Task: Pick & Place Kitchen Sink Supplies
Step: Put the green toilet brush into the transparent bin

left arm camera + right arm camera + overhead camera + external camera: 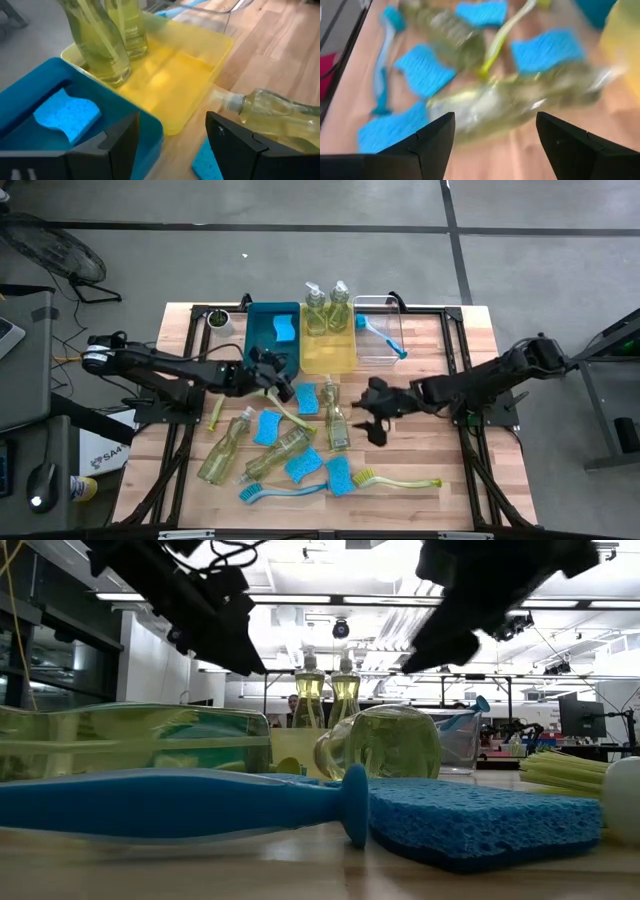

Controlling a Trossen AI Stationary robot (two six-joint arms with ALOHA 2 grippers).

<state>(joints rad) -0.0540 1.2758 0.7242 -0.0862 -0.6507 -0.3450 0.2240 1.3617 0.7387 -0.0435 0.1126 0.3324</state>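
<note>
Both grippers hover above the table, open and holding nothing. My left gripper (277,376) (172,145) hangs over the near edges of the blue bin (262,340) and the yellow bin (175,75). A blue sponge (65,112) lies in the blue bin. Two soap bottles (316,308) (340,305) stand upright in the yellow bin. My right gripper (366,416) (495,145) hangs over a soap bottle (515,102) that lies on its side on the table. Other bottles (224,446), sponges (267,426) and brushes (282,490) (397,480) lie on the near half of the table.
A clear bin (388,315) at the far right of the row holds a blue brush (382,337). A small white cup (219,321) stands left of the blue bin. Bare wood lies at the table's right side (450,470).
</note>
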